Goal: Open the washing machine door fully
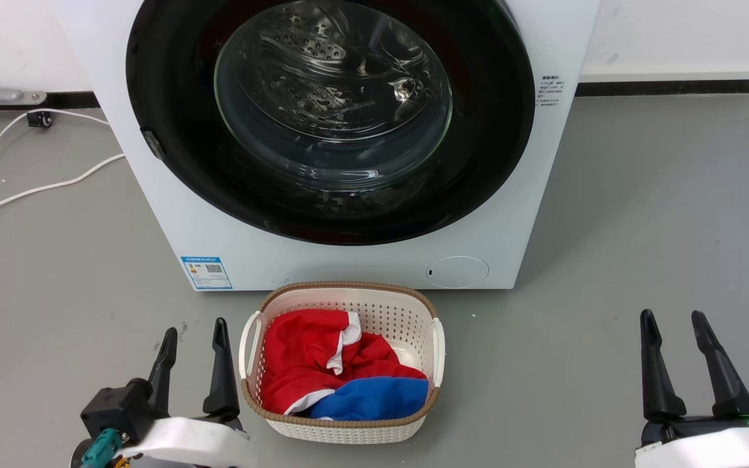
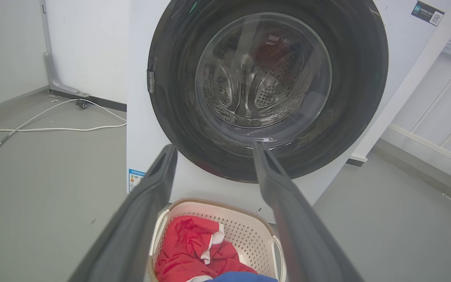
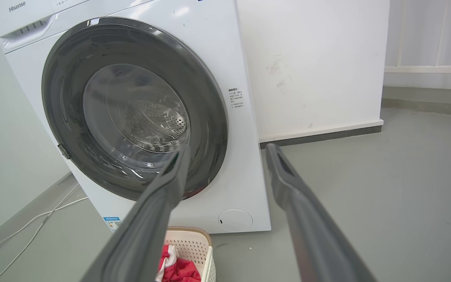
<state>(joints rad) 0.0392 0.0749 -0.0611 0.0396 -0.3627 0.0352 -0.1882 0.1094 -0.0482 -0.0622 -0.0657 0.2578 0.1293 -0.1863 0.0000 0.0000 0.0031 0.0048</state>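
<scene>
The washing machine door (image 1: 330, 117) sits shut, flush on the front of the washing machine (image 1: 348, 263), at twelve o'clock from you in the head view. Your left gripper (image 1: 195, 327) rests at seven o'clock and your right gripper (image 1: 673, 316) at five o'clock, both low and well apart from the door, each with its fingers spread and nothing between them. The only grab point you can see is a small dark tab (image 1: 153, 144) at nine o'clock on the door's rim. It is small on a glossy surface, so a finger could slide off it or push the door instead of pulling it. The laundry basket (image 1: 348, 286) stands just beside the machine at six o'clock, so a low reach could knock it. You cannot tell whether the swinging door clears its rim. If the hinge is at three o'clock, as I judge, a full swing comes toward your right arm. The white cable (image 1: 43, 188) at nine o'clock could catch your wheels. The head view cuts off the door's top. The hinge, and whether the latch is engaged, cannot be made out.
</scene>
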